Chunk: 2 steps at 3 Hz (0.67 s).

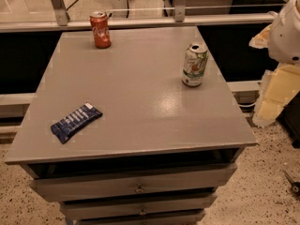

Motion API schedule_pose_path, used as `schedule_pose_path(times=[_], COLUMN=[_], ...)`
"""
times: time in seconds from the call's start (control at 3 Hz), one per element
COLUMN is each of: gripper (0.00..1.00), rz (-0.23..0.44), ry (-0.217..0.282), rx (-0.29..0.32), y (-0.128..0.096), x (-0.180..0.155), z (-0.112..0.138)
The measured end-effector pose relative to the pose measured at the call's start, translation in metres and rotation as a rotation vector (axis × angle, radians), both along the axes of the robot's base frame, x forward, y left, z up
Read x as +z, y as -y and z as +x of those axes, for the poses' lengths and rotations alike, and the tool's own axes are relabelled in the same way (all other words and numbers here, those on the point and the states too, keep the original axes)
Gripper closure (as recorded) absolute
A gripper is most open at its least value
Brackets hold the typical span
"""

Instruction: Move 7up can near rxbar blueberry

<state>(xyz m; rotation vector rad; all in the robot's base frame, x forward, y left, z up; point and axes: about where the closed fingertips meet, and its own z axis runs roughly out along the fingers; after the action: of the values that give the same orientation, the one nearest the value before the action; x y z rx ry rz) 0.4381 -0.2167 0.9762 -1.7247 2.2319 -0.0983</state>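
Note:
The 7up can [194, 64] stands upright on the right side of the grey table top [140, 97]; it is pale white-green with a silver top. The rxbar blueberry [75, 122] lies flat near the front left of the table, a dark-blue wrapper with white lettering, turned diagonally. The two are far apart, with most of the table's width between them. My open right gripper is in view. Its white rounded body and pale fingers show at the upper right edge, off the table and to the right of the can.
A red cola can [100, 29] stands upright at the back left of the table. The table has drawers [138, 186] below its front edge. A railing [140, 21] runs behind it. The pale blocks [276, 93] at the right are my gripper's fingers.

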Motion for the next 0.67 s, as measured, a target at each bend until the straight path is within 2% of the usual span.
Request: schedule_pose_path(times=[0.33, 0.67], gripper=[0.00, 0.00], rz=[0.000, 0.010], ry=[0.000, 0.042], rx=[0.000, -0.008], y=[0.000, 0.003], x=[0.000, -0.006], z=[0.000, 0.013])
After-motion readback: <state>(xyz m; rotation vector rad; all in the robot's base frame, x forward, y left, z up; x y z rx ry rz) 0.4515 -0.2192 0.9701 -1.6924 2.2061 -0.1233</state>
